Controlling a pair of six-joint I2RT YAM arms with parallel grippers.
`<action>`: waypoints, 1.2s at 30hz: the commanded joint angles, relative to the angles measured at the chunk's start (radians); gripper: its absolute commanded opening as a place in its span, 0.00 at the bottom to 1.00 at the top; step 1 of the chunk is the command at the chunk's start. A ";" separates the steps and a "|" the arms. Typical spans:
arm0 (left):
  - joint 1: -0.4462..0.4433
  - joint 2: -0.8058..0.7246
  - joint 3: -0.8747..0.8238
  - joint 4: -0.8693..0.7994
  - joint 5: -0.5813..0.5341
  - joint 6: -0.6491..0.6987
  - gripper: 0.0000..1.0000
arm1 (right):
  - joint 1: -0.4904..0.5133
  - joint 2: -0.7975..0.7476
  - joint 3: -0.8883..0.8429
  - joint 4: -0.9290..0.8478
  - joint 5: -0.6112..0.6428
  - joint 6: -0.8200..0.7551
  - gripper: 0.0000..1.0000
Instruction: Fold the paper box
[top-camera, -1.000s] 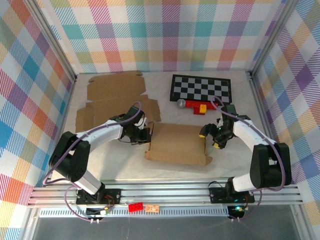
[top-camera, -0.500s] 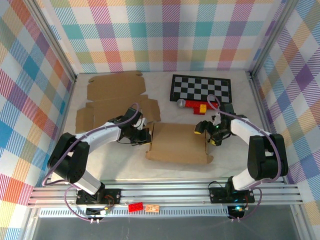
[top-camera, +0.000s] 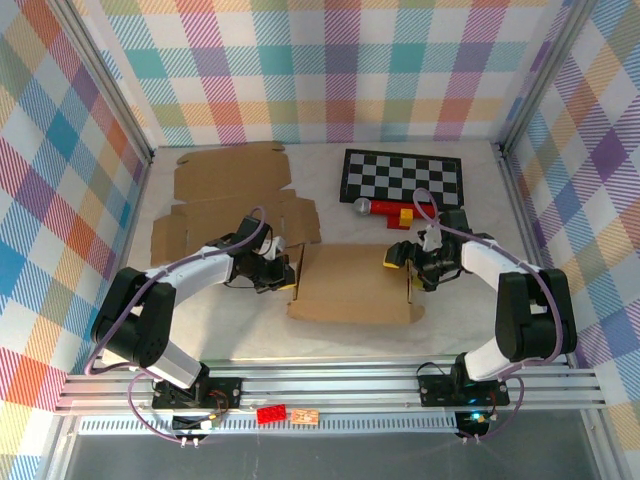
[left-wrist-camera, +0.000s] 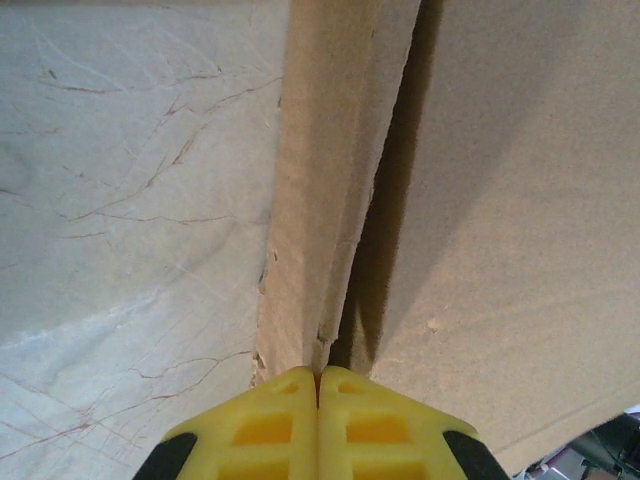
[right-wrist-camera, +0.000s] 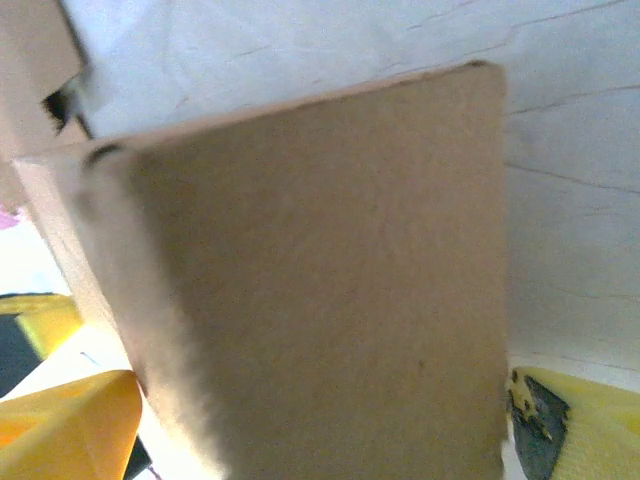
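The paper box is a brown cardboard sheet lying flat in the middle of the table, with both side flaps raised. My left gripper is at its left edge. In the left wrist view its yellow fingers are pressed together on the thin edge of the upright left flap. My right gripper is at the box's right edge. Its yellow fingers stand wide apart, and the right flap lies broadside between them, hiding the space behind it.
Flat cardboard sheets lie at the back left. A checkerboard sits at the back right, with a grey ball and a red and yellow brick in front of it. Plaid walls enclose the table; a red brick rests on the front rail.
My right gripper has moved left and away from me along the box's right flap and opened wider. The left gripper has drawn slightly left with its flap; the box shifted a little.
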 joint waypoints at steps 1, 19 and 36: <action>0.018 0.023 -0.026 -0.034 -0.027 0.019 0.00 | 0.007 -0.029 -0.032 0.084 -0.154 0.047 0.91; 0.018 0.042 0.008 0.005 0.000 -0.008 0.04 | 0.059 -0.197 -0.127 0.214 -0.201 0.341 0.73; -0.060 -0.322 0.131 0.010 -0.165 0.184 0.40 | 0.064 -0.158 -0.021 -0.020 -0.185 0.611 0.52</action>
